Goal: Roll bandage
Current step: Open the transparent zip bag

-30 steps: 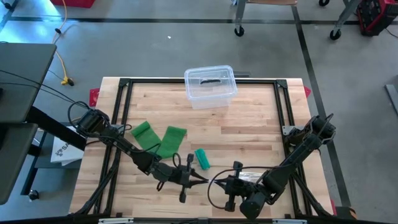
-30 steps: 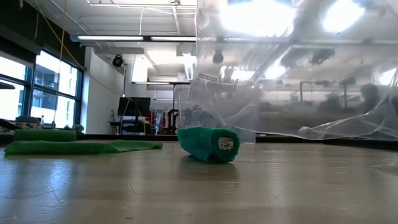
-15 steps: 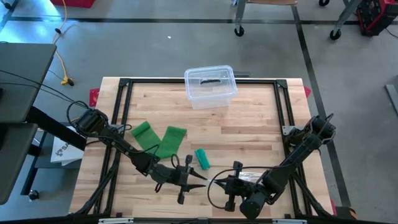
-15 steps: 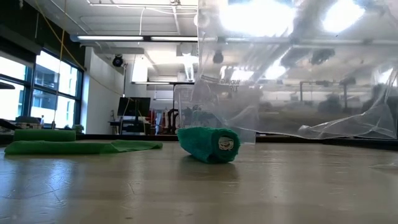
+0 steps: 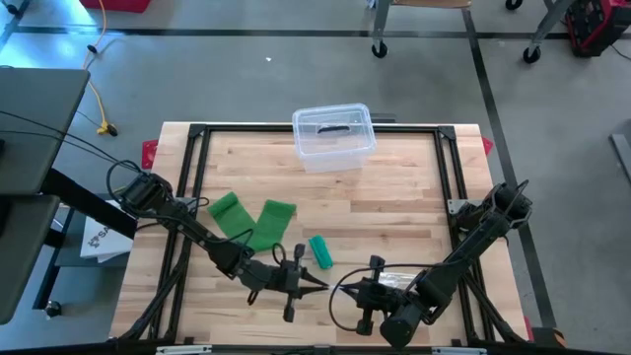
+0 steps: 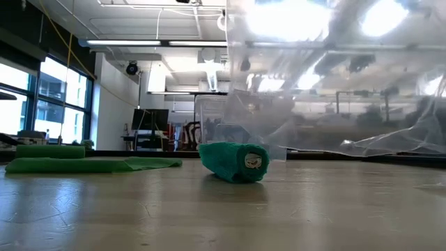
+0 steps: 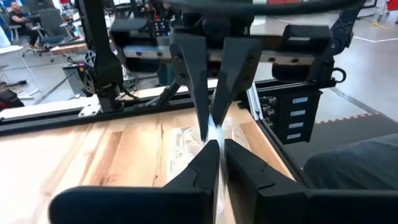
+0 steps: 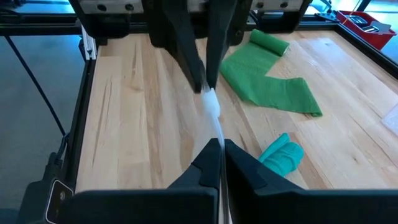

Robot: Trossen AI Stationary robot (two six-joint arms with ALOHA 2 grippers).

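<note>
pinching a clear plastic bag (image 8: 211, 109) between both grippers, beside the teal bandage roll (image 5: 320, 250)
left gripper (image 7: 213, 134) and right gripper (image 8: 216, 146) clench its flimsy, slippery film; the roll looks soft, best taken across its middle.

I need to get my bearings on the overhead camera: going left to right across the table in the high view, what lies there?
Unrolled green bandage → rolled teal bandage → clear lidded container, farther back.

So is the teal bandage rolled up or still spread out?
Rolled up: the teal bandage lies on the table as a compact cylinder, its end face showing.
</note>
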